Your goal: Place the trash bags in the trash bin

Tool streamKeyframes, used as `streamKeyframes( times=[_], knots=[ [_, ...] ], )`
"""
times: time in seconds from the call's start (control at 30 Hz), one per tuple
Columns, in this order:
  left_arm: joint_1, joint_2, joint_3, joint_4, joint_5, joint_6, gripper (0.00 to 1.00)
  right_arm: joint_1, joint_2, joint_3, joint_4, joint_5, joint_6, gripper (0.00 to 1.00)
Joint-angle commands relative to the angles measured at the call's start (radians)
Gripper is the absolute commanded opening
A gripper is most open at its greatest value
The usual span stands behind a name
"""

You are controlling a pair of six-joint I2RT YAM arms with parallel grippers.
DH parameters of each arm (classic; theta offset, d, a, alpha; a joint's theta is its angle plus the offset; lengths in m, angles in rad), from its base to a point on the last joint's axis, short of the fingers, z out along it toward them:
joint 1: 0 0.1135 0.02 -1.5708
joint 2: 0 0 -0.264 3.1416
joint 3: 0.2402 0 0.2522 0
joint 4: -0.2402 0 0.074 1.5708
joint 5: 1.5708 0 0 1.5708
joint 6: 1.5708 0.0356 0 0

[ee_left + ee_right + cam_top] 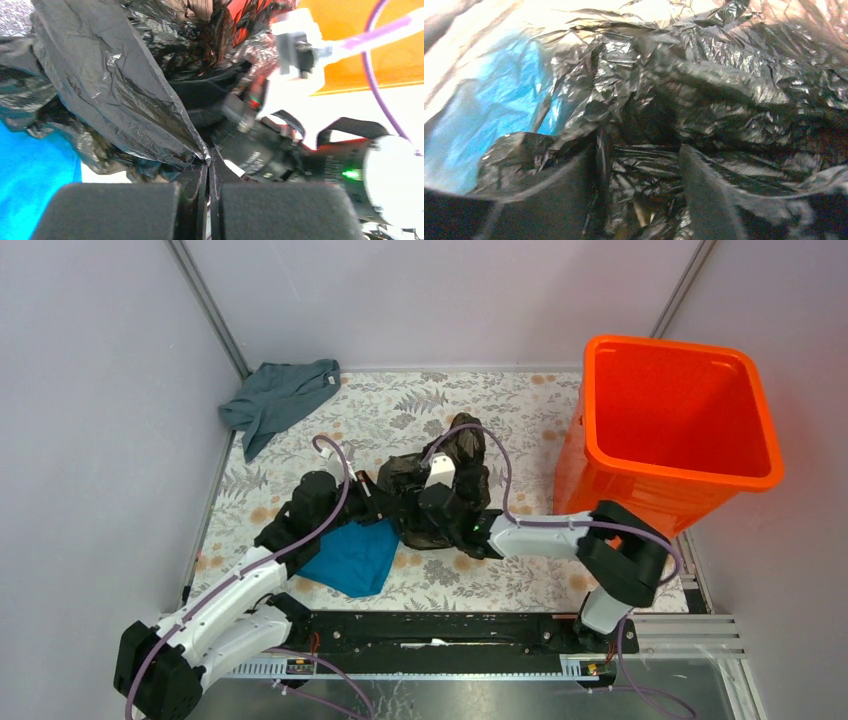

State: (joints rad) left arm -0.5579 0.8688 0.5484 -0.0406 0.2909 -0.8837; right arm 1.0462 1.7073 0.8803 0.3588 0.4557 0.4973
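Observation:
A heap of black trash bags (462,455) lies mid-table on the flowered cloth. The bright orange trash bin (640,495) stands at the right, upright and open-topped. My left gripper (372,490) is at the heap's left side. In the left wrist view it (207,160) is shut on a thin corner of black bag (125,90). My right gripper (440,502) is pressed into the heap from the right. In the right wrist view it (641,170) has bunched bag plastic (704,85) filling the wide gap between its fingers. The bin's orange wall (350,20) shows behind the right arm.
A blue cloth (352,555) lies under the left arm beside the bags and shows in the left wrist view (30,175) and the right wrist view (499,115). A grey-green cloth (280,395) lies at the back left corner. Walls enclose the table.

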Motion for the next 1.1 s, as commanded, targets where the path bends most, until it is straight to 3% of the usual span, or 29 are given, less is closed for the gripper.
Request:
streamKeyframes(
  times=[0.0,0.1,0.23,0.4,0.57,0.73,0.97,1.07],
  knots=[
    [0.005,-0.022,0.04,-0.027,-0.064,0.041,0.0,-0.001,-0.199,0.028,-0.221,-0.06,-0.004,0.76],
    [0.006,-0.032,0.011,-0.043,-0.083,0.056,0.0,-0.001,-0.293,0.077,-0.493,-0.064,-0.028,0.88],
    [0.007,-0.05,-0.031,-0.048,-0.09,0.056,0.0,0.0,-0.43,0.133,-0.701,-0.052,-0.064,0.99],
    [0.007,-0.057,-0.063,-0.05,-0.075,0.053,0.0,-0.001,-0.474,0.289,-0.857,0.095,-0.176,1.0],
    [0.007,-0.057,-0.083,-0.041,-0.049,0.051,0.0,-0.075,-0.315,0.505,-0.952,0.296,-0.304,1.0],
    [0.007,-0.065,-0.082,-0.05,-0.049,0.061,0.0,-0.248,-0.088,0.714,-1.064,0.252,-0.306,1.0],
    [0.007,-0.057,-0.103,-0.012,-0.023,0.045,0.0,-0.371,0.114,0.84,-1.031,0.171,-0.33,1.0],
    [0.007,-0.051,-0.107,-0.011,-0.014,0.048,0.0,-0.39,0.171,0.86,-1.008,0.138,-0.348,0.91]
  ],
)
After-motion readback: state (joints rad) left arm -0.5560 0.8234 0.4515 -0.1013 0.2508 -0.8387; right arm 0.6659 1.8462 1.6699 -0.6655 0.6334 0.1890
